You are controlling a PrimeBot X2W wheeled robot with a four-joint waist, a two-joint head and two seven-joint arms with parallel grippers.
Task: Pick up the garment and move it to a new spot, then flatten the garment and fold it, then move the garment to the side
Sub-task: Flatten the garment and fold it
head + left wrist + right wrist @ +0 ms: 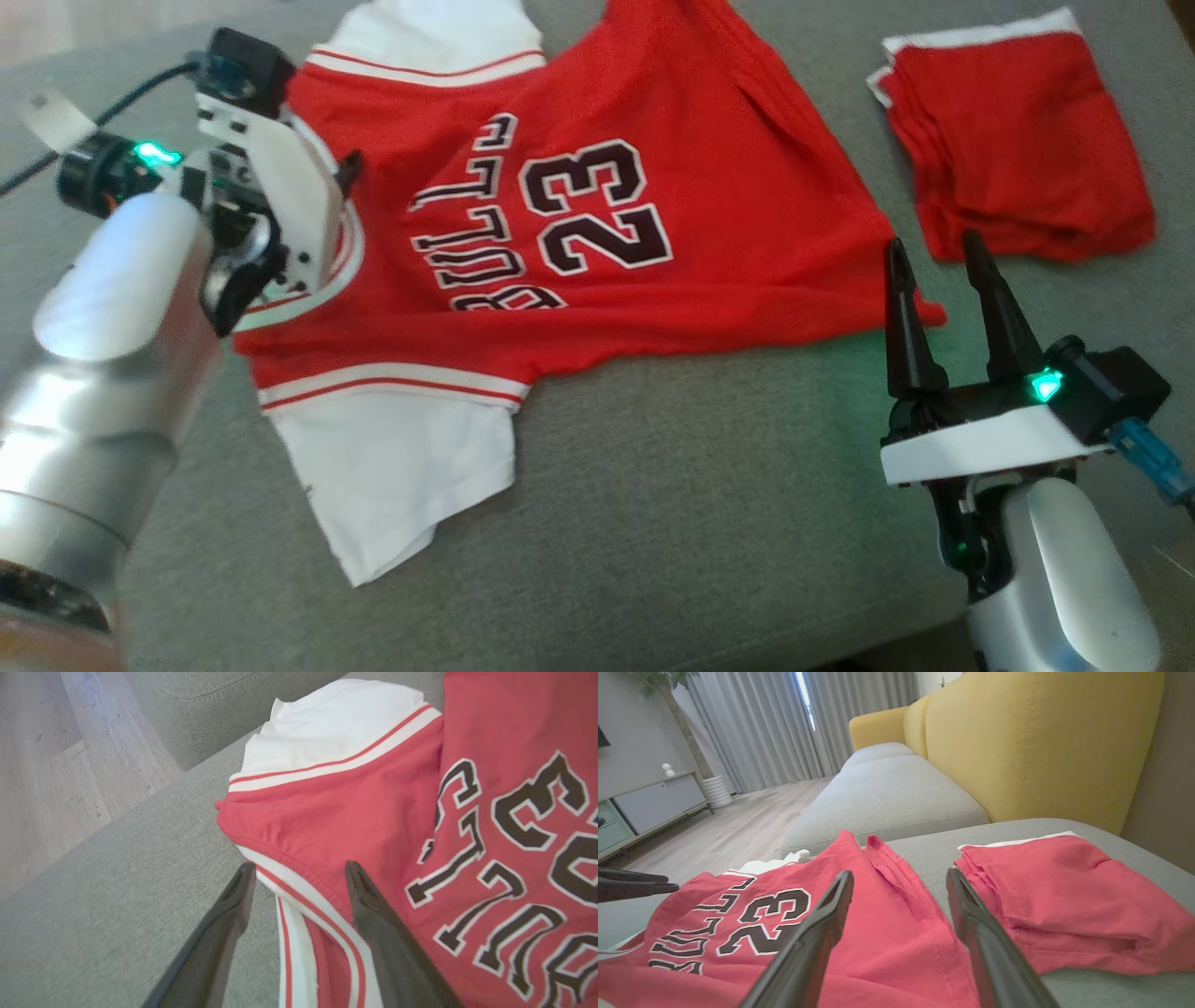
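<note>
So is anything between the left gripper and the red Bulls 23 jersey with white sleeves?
Nothing visible; the open left gripper straddles the white-trimmed neckline of the red Bulls jersey, which lies on the grey fabric cushion.

Red jersey [709,187] of soft matt cloth with smooth printed lettering. Grey cushion [653,523] of coarse woven fabric. Folded red clothes [1018,140], same matt cloth. Pale wood-grain floor [46,765]. Silvery forearm [103,373], satin sheen. Matt black plastic on the right gripper [933,239].
</note>
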